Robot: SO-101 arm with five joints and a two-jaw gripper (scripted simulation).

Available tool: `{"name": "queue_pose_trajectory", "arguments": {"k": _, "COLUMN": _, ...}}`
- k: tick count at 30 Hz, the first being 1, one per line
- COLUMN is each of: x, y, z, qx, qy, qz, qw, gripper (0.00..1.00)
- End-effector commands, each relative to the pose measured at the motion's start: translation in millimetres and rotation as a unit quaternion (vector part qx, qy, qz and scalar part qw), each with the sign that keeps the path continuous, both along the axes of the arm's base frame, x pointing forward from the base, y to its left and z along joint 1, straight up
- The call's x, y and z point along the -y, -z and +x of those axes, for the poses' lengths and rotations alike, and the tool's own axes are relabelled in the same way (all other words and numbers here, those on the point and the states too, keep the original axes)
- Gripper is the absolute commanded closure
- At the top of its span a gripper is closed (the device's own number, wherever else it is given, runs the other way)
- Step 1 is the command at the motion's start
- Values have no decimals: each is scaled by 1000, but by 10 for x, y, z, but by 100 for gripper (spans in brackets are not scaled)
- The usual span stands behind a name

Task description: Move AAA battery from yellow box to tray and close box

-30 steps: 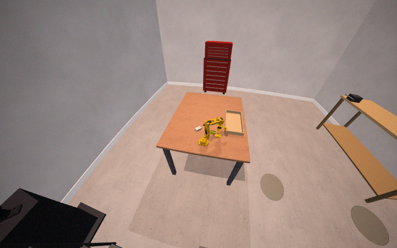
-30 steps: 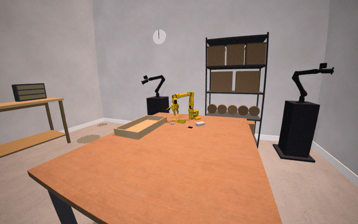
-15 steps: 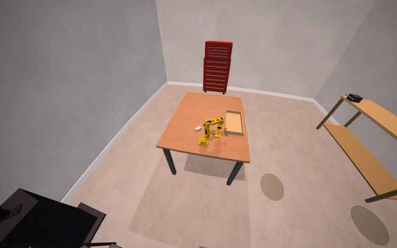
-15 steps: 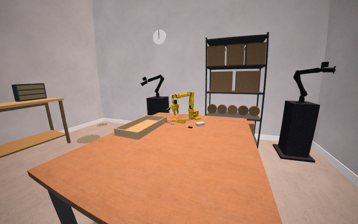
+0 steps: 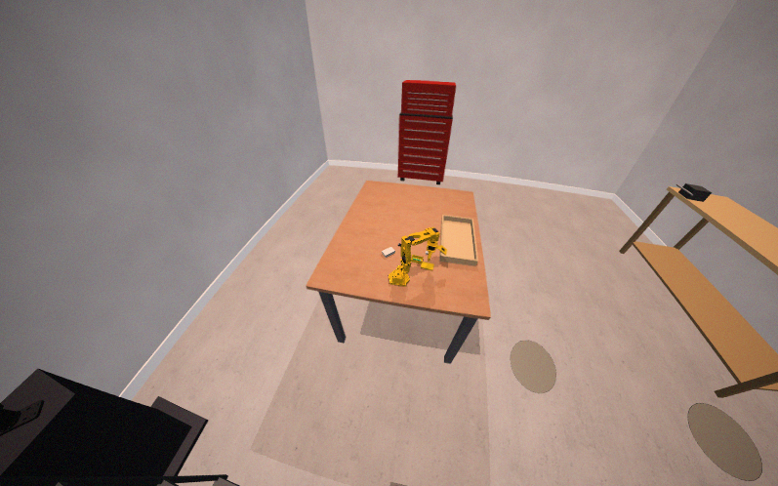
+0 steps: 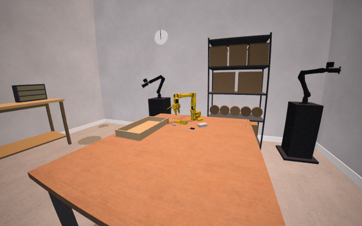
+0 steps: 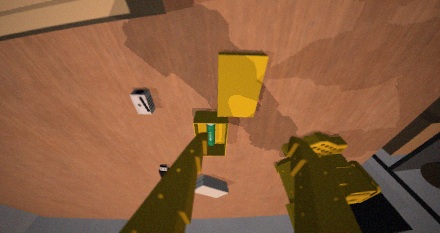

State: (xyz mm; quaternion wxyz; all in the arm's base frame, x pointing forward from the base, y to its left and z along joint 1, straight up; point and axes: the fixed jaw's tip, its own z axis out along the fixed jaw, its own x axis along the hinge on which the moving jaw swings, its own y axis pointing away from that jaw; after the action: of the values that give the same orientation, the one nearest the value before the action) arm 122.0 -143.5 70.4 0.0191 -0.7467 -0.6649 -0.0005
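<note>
In the wrist view the yellow box base (image 7: 216,139) stands open on the table, with the green AAA battery (image 7: 211,134) lying inside it. Its yellow lid (image 7: 241,84) lies flat on the table just beyond the base, apart from it. My gripper (image 7: 250,147) hangs well above the table, open, with nothing between the fingers; its fixed finger partly covers the base's near edge. In the exterior view the gripper (image 6: 176,108) is raised above the yellow box parts (image 6: 181,122). The tan tray (image 6: 142,127) stands to their left, empty as far as I can see.
A small white box (image 7: 142,101) lies left of the lid, a grey-white box (image 7: 211,186) sits near the arm's base, and a small black item (image 7: 163,170) lies between them. The tray's corner (image 7: 60,5) shows at the wrist view's top left.
</note>
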Motion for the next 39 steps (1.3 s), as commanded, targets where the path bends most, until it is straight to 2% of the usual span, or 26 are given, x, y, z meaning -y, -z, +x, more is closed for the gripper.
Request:
{"name": "queue_pose_trajectory", "arguments": {"k": 1, "x": 48, "y": -69, "z": 23, "qx": 12, "qy": -1, "qz": -15, "qw": 1000, "gripper": 69}}
{"name": "queue_pose_trajectory", "arguments": {"k": 39, "x": 29, "y": -23, "z": 10, "qx": 12, "qy": -1, "qz": -15, "qw": 1000, "gripper": 69}}
